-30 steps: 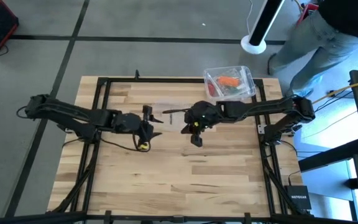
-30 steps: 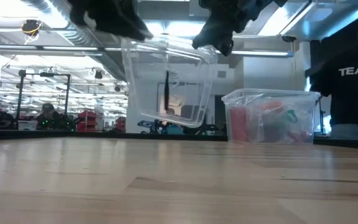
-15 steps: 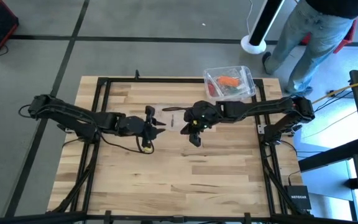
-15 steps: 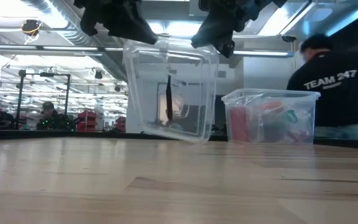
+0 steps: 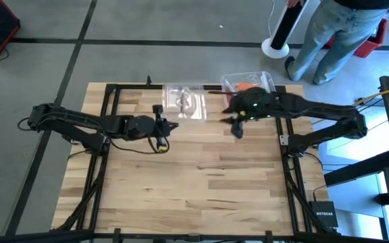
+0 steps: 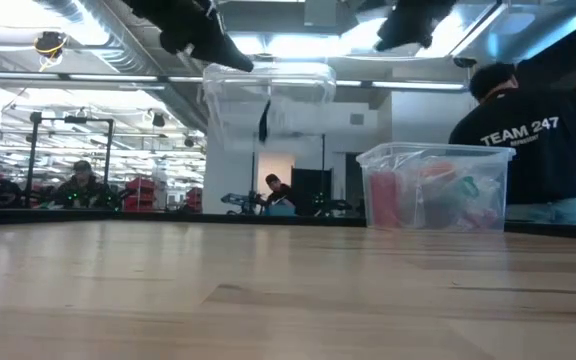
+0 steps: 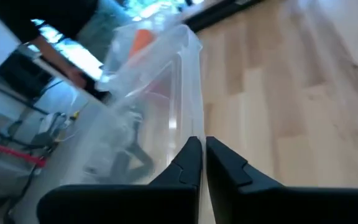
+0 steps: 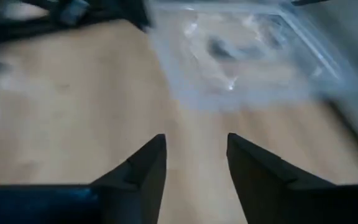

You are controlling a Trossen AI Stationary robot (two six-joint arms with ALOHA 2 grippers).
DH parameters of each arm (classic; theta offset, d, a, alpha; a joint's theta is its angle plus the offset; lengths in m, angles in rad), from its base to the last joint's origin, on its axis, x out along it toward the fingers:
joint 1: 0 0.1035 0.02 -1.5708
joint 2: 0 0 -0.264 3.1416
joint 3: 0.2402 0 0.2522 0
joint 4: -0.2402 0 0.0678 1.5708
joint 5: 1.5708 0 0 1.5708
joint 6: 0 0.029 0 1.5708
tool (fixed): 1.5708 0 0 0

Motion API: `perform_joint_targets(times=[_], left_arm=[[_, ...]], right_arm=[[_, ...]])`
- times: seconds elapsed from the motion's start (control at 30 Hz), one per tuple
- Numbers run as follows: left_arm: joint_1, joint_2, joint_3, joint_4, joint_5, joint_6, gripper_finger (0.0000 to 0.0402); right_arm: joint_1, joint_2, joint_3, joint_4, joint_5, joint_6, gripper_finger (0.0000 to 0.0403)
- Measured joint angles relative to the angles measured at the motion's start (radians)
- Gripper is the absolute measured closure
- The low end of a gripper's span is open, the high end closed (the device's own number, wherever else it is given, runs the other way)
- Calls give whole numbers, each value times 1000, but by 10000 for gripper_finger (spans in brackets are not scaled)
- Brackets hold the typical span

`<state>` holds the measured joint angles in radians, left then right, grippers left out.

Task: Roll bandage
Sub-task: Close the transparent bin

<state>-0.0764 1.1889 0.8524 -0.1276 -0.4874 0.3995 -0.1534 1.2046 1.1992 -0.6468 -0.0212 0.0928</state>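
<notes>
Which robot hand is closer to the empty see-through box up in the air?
Left. The left gripper pinches the empty clear box by its rim; the right gripper hangs apart, fingers open.

1. The wooden surface (image 5: 181,196) is framed by black rails.
2. The left gripper (image 5: 169,126) points toward the middle, just below a clear plastic box (image 5: 185,101) near the far edge.
3. The right gripper (image 5: 236,125) hangs beside a second clear bin (image 5: 270,79) holding the orange bandage (image 5: 247,86).
4. A person (image 5: 329,34) stands on the floor past the far right corner.
</notes>
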Motion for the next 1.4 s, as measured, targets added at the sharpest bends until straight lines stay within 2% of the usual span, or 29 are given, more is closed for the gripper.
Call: perform_joint_targets(times=[0.07, 0.17, 0.23, 0.43, 0.67, 0.77, 0.9, 1.0, 1.03, 1.2, 1.4], left_arm=[[20, -15, 0, 16, -5, -8, 399], [47, -49, 0, 48, -7, -22, 400], [60, -69, 0, 70, -6, -32, 400], [79, -124, 0, 17, 7, -59, 401], [70, -149, 0, -74, 17, -113, 401], [70, -150, 0, -73, 17, -112, 401], [70, -150, 0, -68, 16, -110, 401], [64, -156, 0, -66, 16, -100, 401], [62, -165, 0, -65, 16, -100, 401], [39, -215, 0, -62, 15, -120, 401], [-1, -285, 0, -43, 16, -158, 401]], right_arm=[[-1, -43, 0, -70, 134, -49, 226], [-2, -69, 0, -191, 389, -109, 224], [-26, -68, -13, -243, 460, -178, 224], [-168, -28, -155, -226, 370, -385, 224], [-308, 51, -245, -194, 376, -560, 231], [-341, 80, -246, -158, 366, -592, 254], [-367, 118, -245, -146, 314, -641, 313], [-354, 130, -245, -139, 269, -651, 374], [-338, 131, -245, -137, 247, -630, 378], [-213, 131, -214, -84, 191, -488, 367], [-52, 144, -156, 5, 94, -298, 378]])
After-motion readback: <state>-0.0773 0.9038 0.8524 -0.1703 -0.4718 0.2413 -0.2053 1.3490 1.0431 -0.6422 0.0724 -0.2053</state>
